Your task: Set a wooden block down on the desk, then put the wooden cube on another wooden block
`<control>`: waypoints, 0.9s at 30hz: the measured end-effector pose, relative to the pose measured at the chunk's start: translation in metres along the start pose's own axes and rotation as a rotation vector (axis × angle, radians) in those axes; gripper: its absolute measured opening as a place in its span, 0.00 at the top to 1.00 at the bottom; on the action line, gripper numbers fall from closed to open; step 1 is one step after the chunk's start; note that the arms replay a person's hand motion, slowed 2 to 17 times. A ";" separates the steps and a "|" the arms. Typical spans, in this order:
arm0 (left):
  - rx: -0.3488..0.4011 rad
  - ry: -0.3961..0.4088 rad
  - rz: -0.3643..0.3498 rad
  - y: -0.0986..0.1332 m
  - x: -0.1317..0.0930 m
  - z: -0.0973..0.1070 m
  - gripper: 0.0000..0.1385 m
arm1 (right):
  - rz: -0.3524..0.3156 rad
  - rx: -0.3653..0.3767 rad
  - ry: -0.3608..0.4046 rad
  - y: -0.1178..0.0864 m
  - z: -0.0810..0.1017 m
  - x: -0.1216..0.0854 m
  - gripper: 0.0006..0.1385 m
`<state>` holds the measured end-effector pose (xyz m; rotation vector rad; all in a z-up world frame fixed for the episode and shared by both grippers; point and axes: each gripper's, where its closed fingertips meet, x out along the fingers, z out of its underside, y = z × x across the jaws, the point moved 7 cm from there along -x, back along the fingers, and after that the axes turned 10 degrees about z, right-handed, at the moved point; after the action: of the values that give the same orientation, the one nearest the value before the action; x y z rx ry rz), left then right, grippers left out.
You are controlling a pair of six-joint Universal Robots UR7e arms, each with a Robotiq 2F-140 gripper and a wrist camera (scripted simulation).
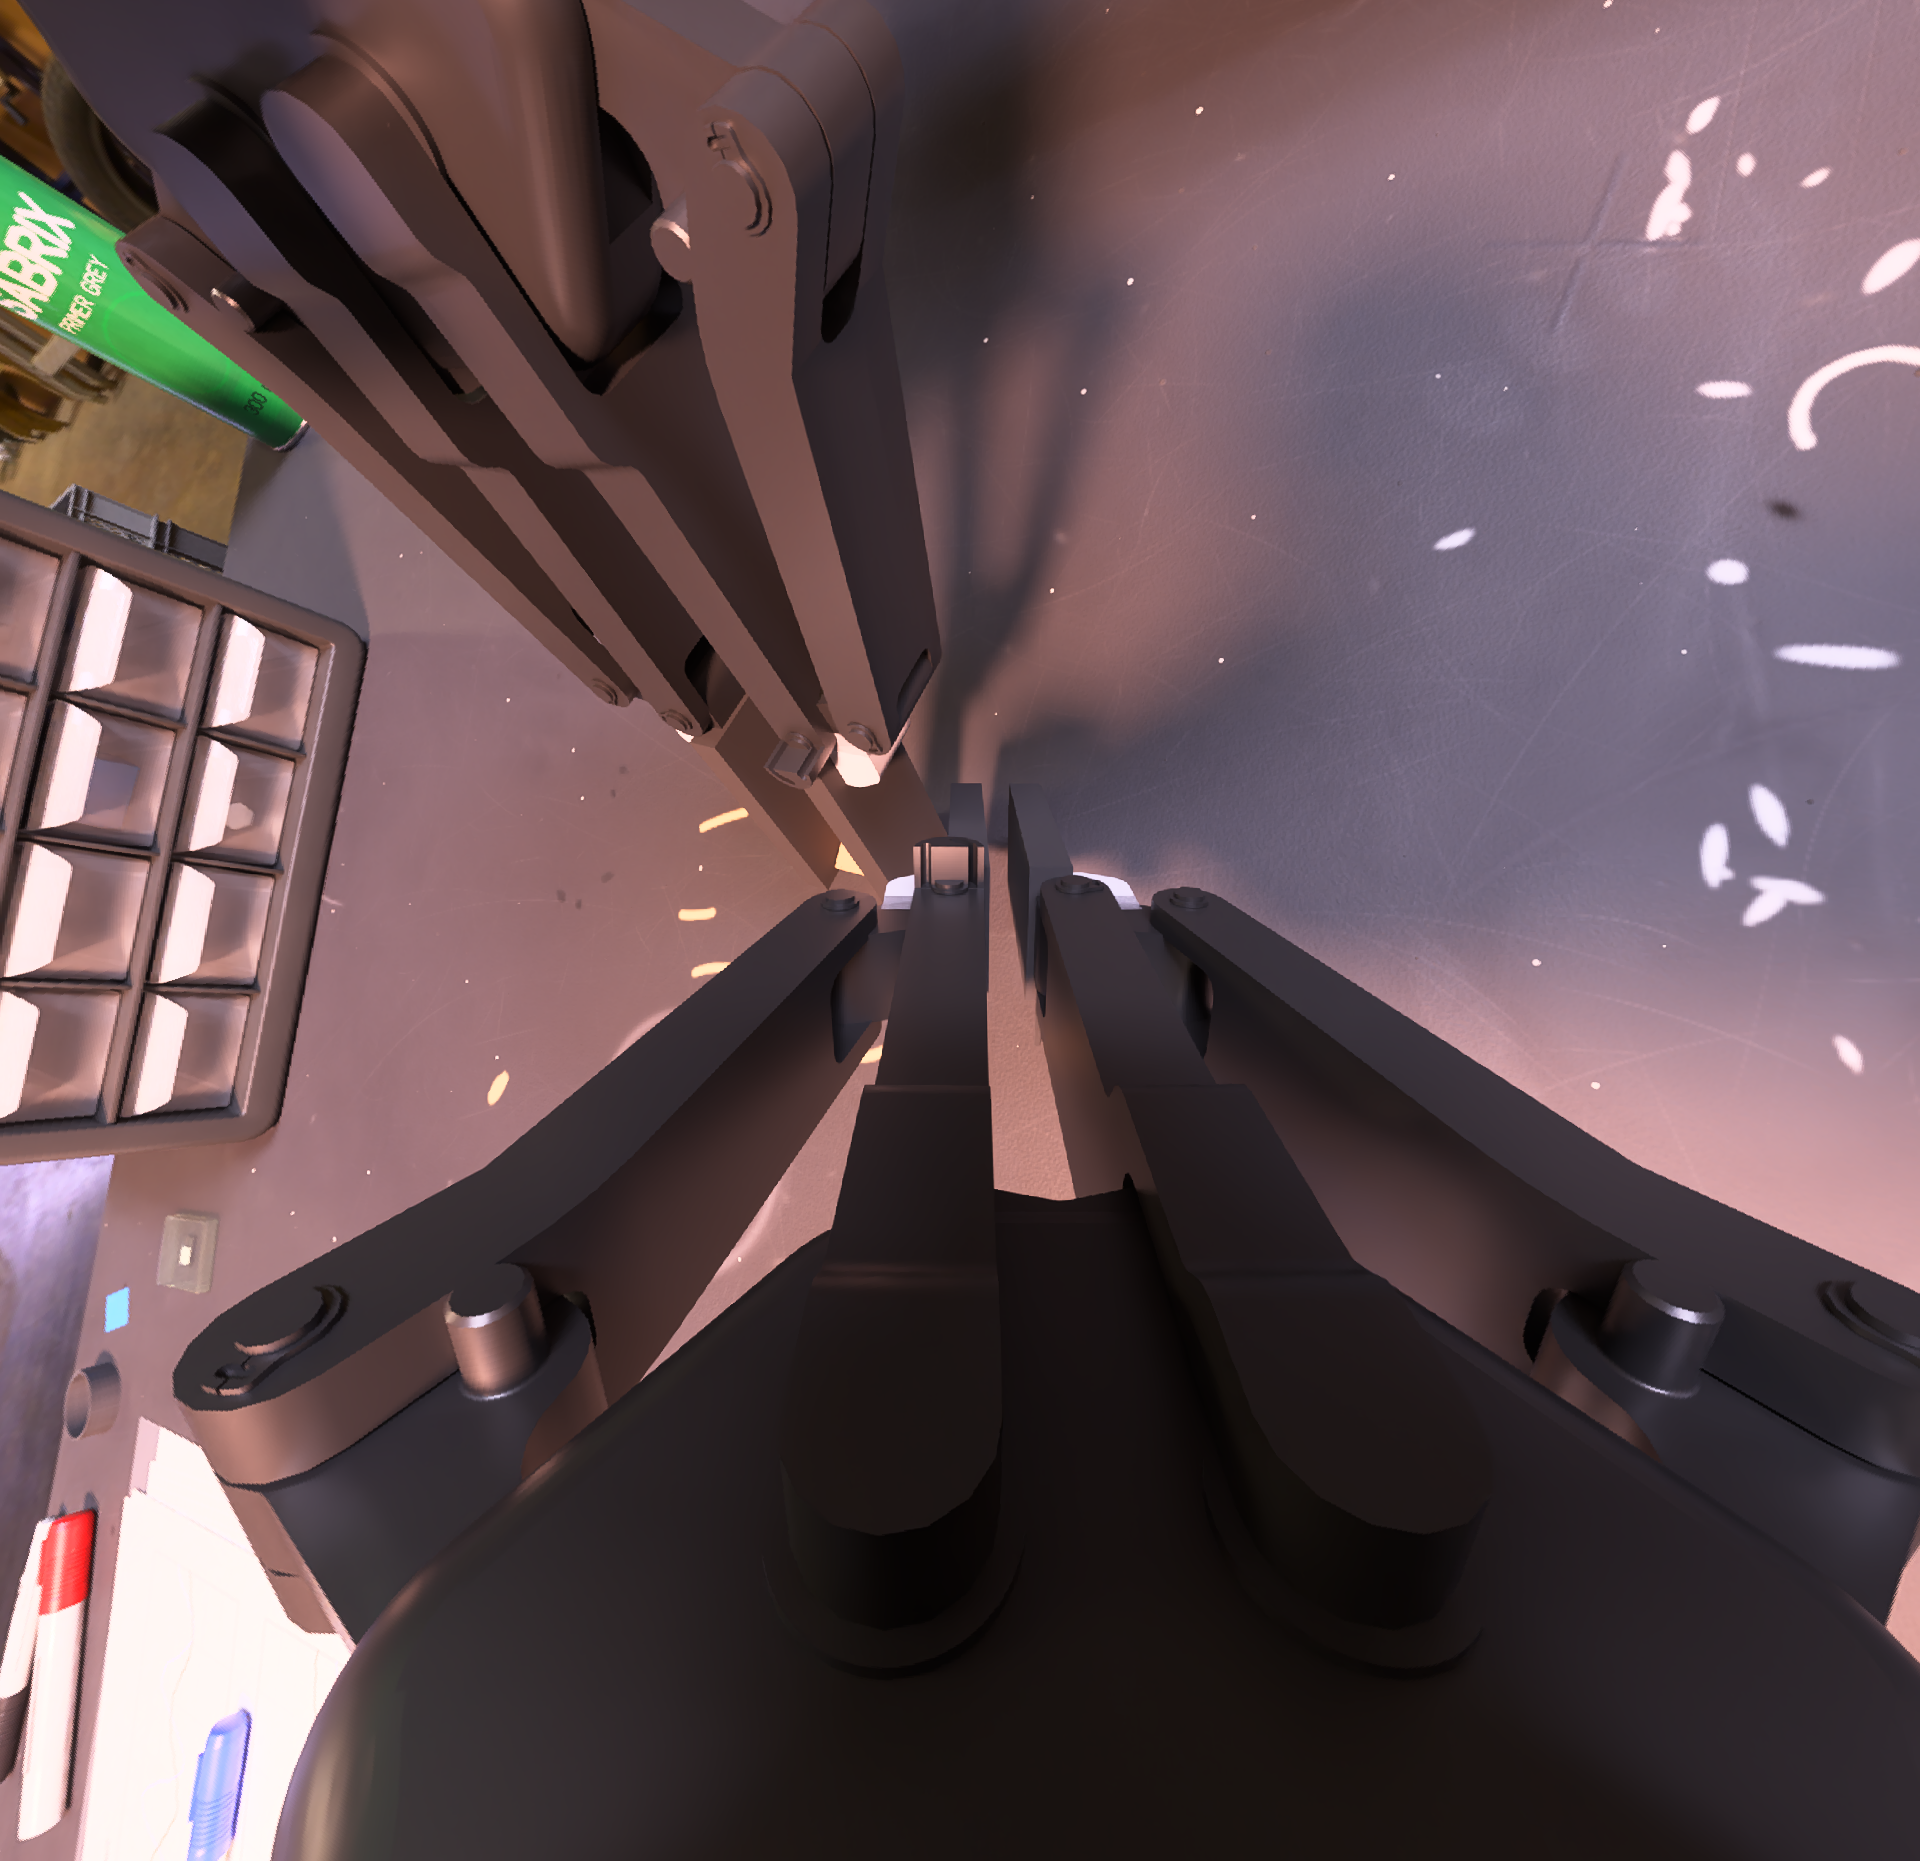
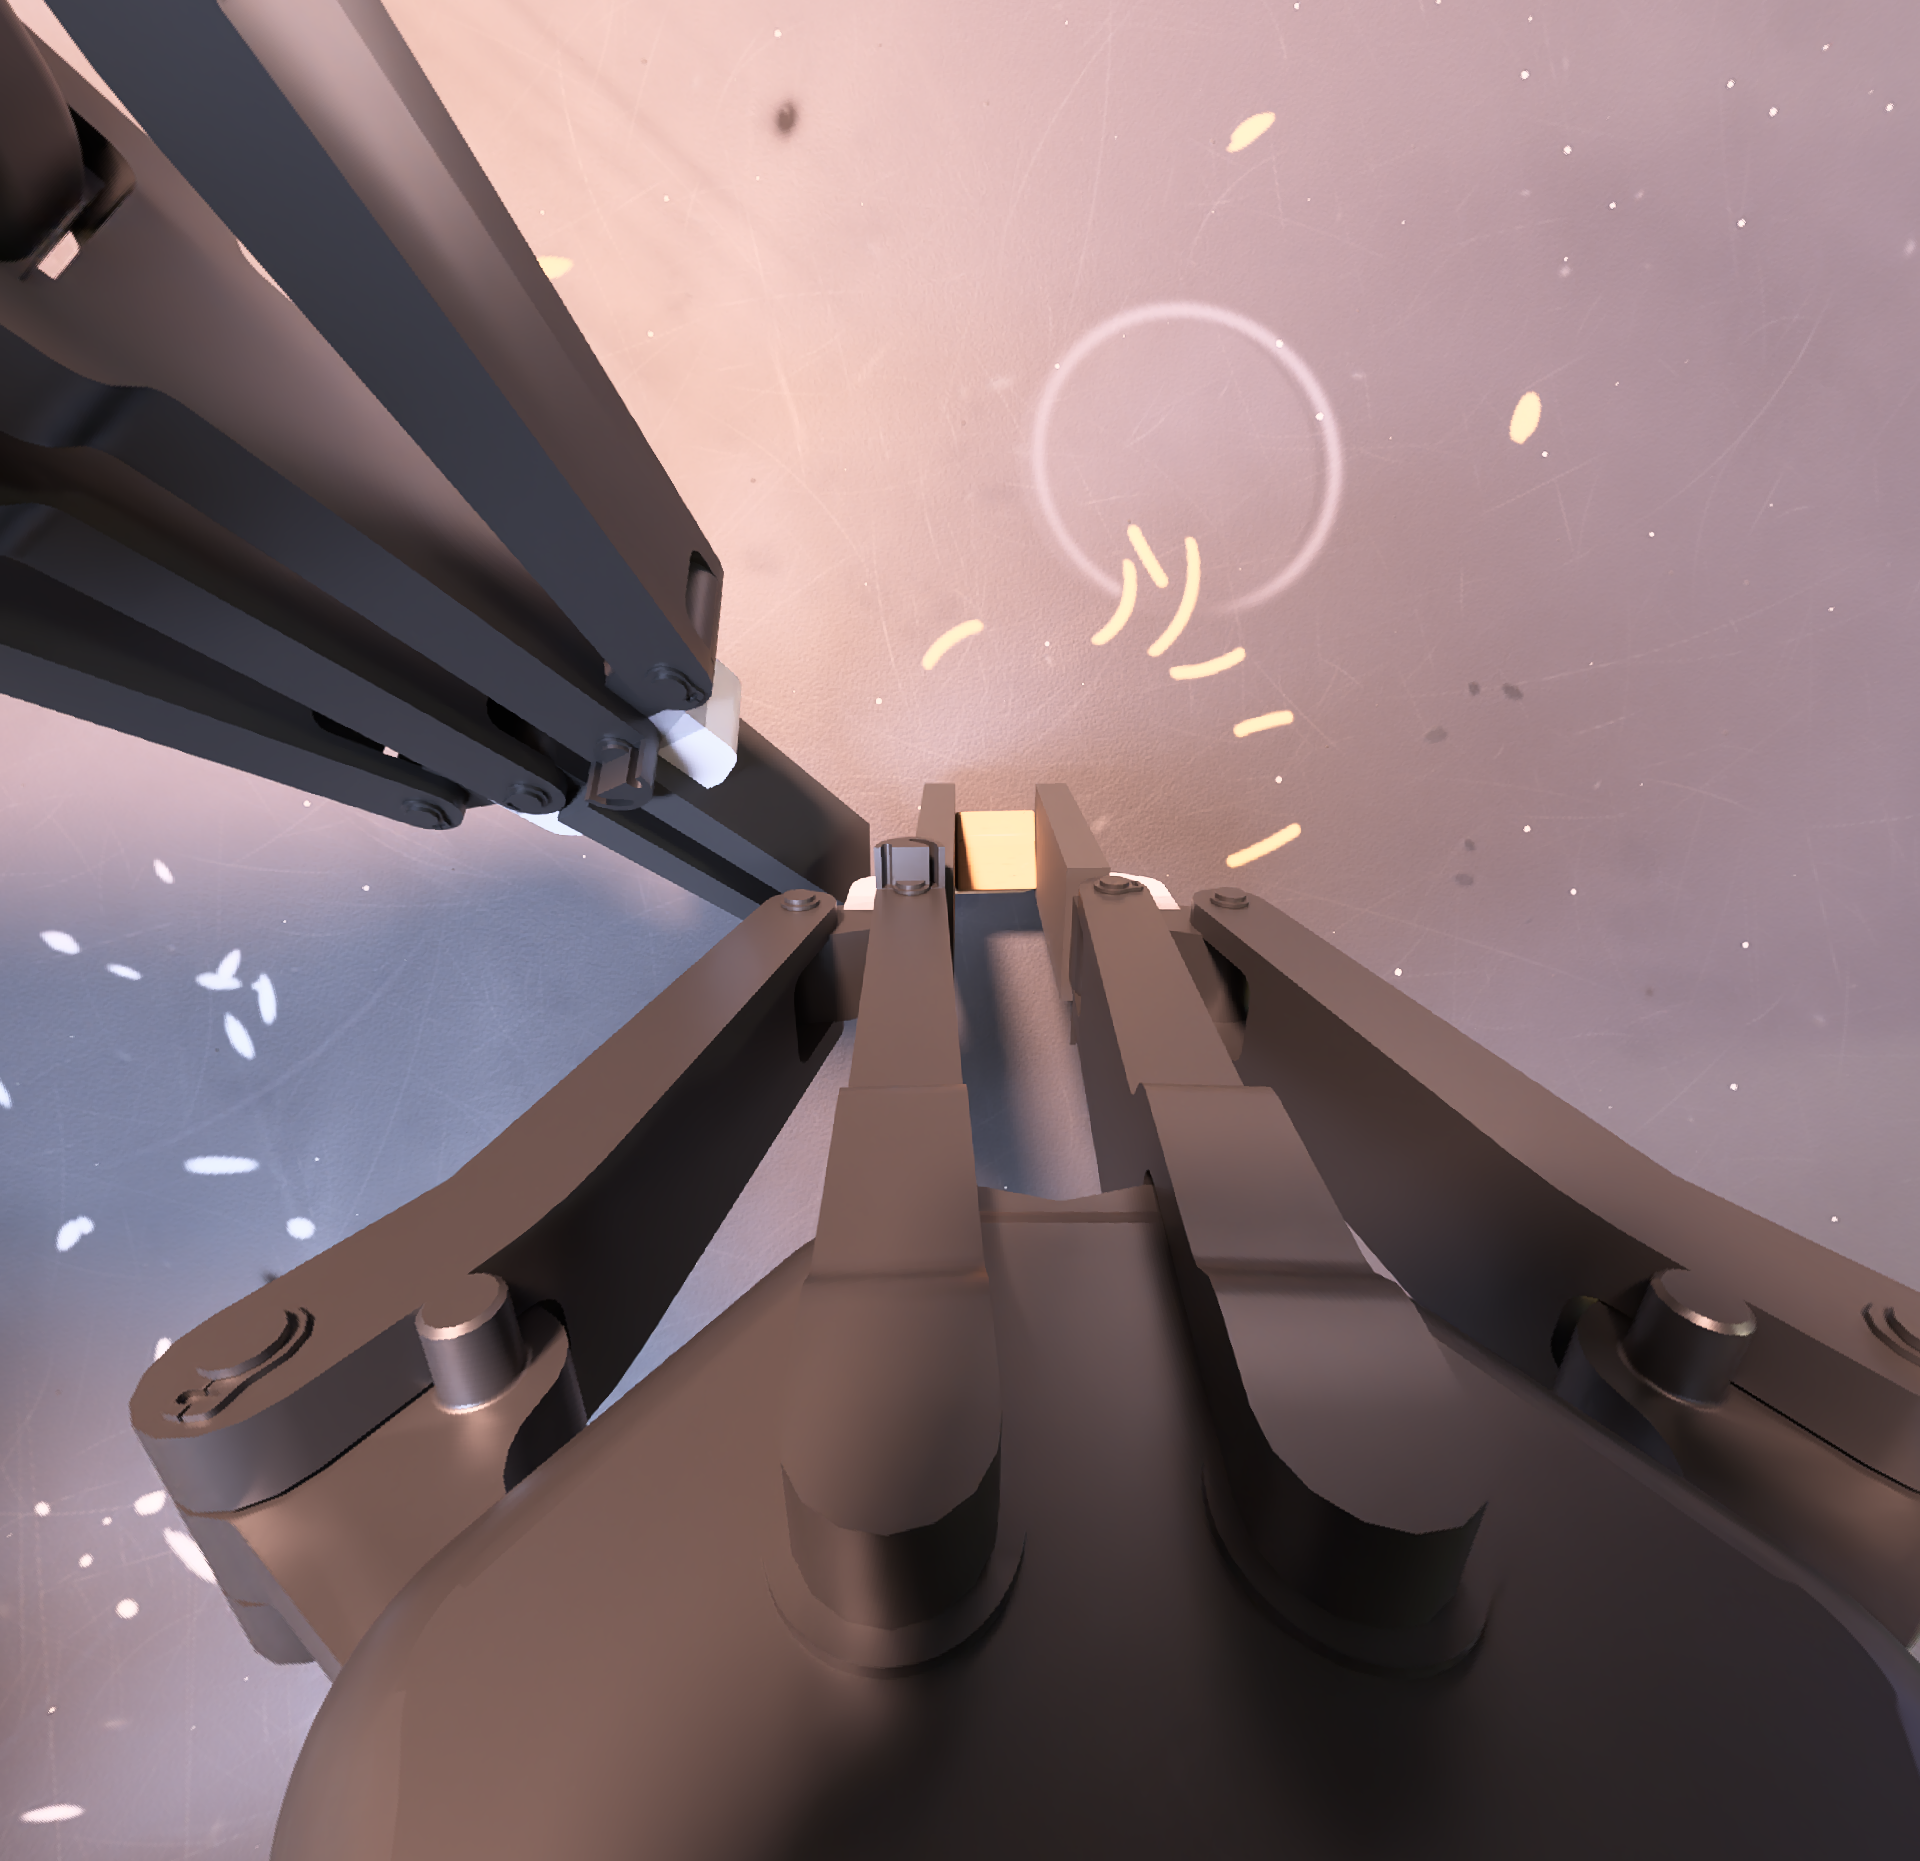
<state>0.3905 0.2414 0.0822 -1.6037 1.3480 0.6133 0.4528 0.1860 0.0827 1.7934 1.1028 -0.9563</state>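
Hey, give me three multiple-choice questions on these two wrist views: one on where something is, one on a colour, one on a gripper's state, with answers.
1. Where is the wooden block?
A. Between the right gripper's fingers
B. In the drawer organizer
C. On the paper

2. What colour is the can at the upper left of the left view?
A. Red
B. Green
C. Blue

3. How is the left gripper?
A. Wide open
B. Holding a marker
C. Fingers nearly together, nothing seen between them

Answers: 1 A, the right gripper has the tan block between its fingertips. 2 B, its body is bright green. 3 C, only a thin gap shows between the tips.
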 end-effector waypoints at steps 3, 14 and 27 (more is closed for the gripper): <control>-0.002 0.001 0.000 0.000 0.000 0.000 0.95 | 0.003 -0.009 0.002 0.000 0.000 0.000 0.86; -0.004 0.000 -0.008 -0.001 0.000 0.002 0.94 | -0.003 -0.003 0.031 0.008 0.002 -0.004 0.86; -0.040 -0.001 0.007 -0.004 0.000 0.001 0.94 | 0.003 -0.008 0.107 0.019 0.003 -0.033 0.86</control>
<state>0.3943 0.2424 0.0830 -1.6307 1.3486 0.6493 0.4587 0.1676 0.1154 1.8569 1.1683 -0.8608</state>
